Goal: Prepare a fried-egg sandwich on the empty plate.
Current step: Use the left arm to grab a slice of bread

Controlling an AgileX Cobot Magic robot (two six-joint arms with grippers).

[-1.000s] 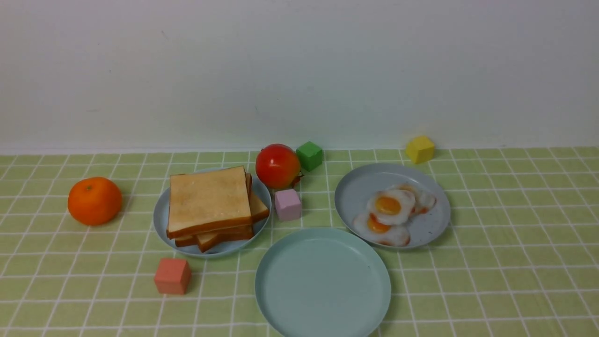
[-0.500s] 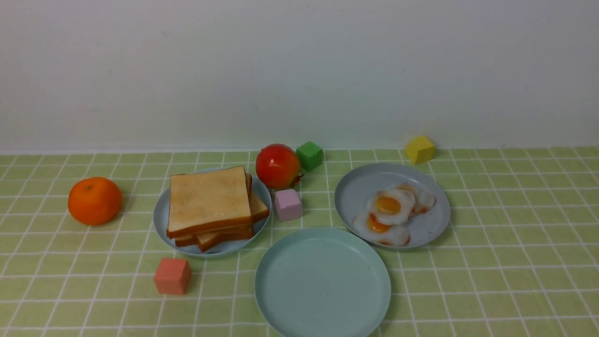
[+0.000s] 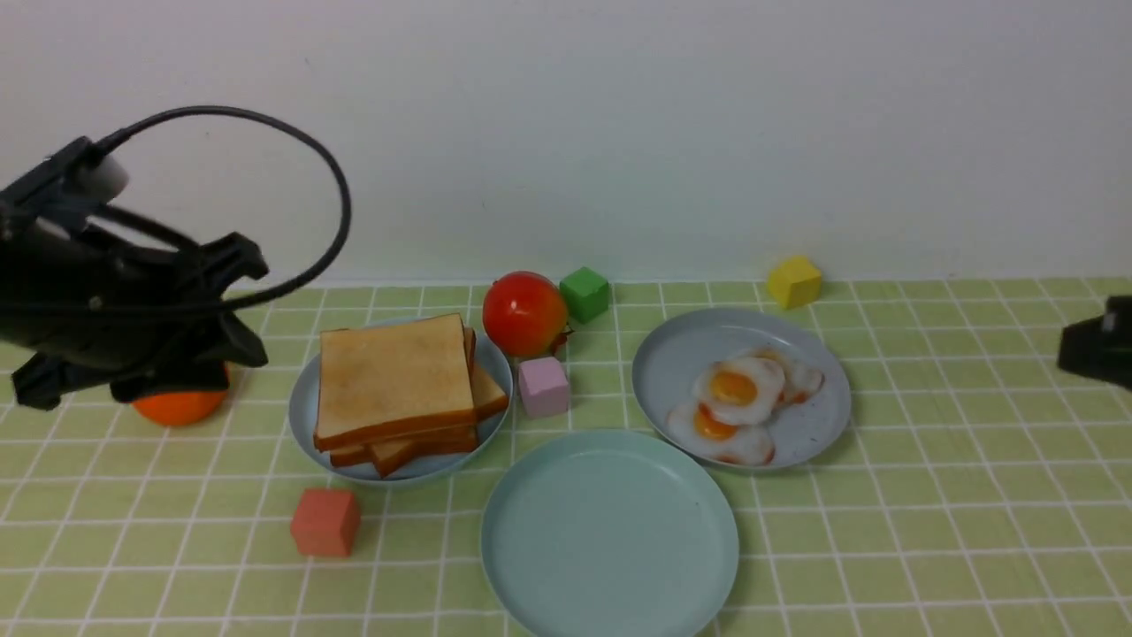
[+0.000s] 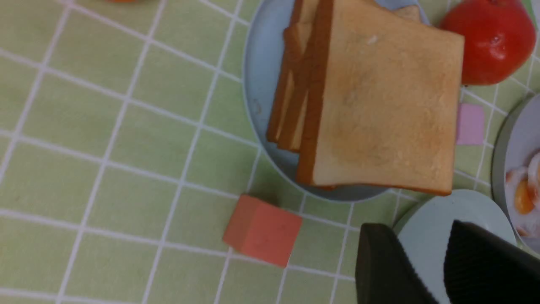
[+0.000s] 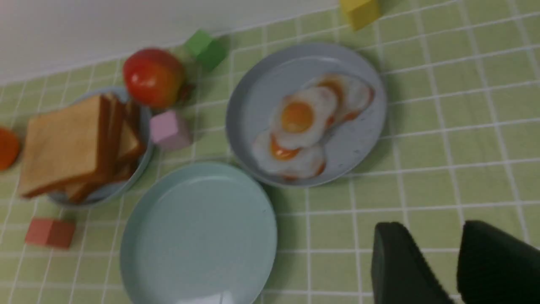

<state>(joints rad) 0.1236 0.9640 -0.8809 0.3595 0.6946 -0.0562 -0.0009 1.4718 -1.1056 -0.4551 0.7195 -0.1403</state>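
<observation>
Empty plate, round, shallow-rimmed and of plain pale aqua-green plastic, lies at the near middle of the green checked tablecloth with nothing on it.

Behind it to the left, a greyer-blue round plate carries a loose, askew pile of square tan toast slices with darker brown crusts. The top slice lies flat, and the lower ones stick out toward the right and the front. Behind the empty plate to the right, a second greyer-blue round plate holds overlapping white toy fried eggs with orange yolks. Both of these plates sit just beside the empty plate.

A small pink cube stands between the two greyer-blue plates. A round red toy tomato is just behind it, with a green cube beside the tomato. A yellow cube sits behind the egg plate. A salmon-red cube rests in front of the toast plate, toward the left.

The black left gripper hangs above the cloth at the far left, covering the upper part of a round orange fruit. Its two fingers stand apart with nothing between them. The right gripper shows only as a dark corner at the right edge of the front view, well apart from the egg plate. Its wrist view shows its fingers parted too, holding nothing.
</observation>
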